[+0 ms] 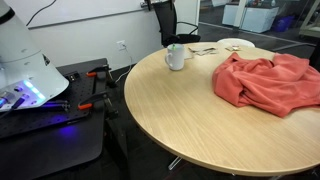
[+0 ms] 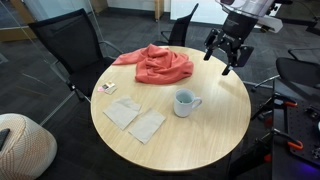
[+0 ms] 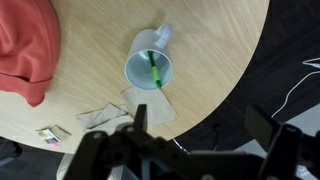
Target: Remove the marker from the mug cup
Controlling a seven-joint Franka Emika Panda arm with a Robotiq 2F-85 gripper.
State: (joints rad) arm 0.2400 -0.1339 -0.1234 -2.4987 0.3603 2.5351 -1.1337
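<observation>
You are at the approach step. The gripper (image 2: 222, 58) hangs high over the far edge of the table (image 2: 205, 140). Its jaws are wide apart and there is nothing between them. The marker (image 3: 154, 72) is not taken yet. It lies slanted inside the mug (image 3: 150, 68), and one end of it reaches the rim on the side opposite the handle. The mug stands upright on bare wood, well in from the table edge. It is near the paper napkins (image 2: 135, 118) and well apart from the red cloth (image 2: 155, 65).

For the next move, I think you must bring the gripper inward until it is right above the mug. Then turn the wrist so that the jaws close across the thin marker and not along it. Go down only until the fingertips are around the upper end, then close and lift straight up. The marker is narrow and the mug looks light. If a finger pushes the rim, the mug may slide or tip.

There is good room. The way down from above is free, and the wood around the mug is bare on most sides. In the wrist view the table edge runs just under the gripper, so you have some travel inward first. The chairs (image 2: 70, 50) stand low around the table, away from your path.
</observation>
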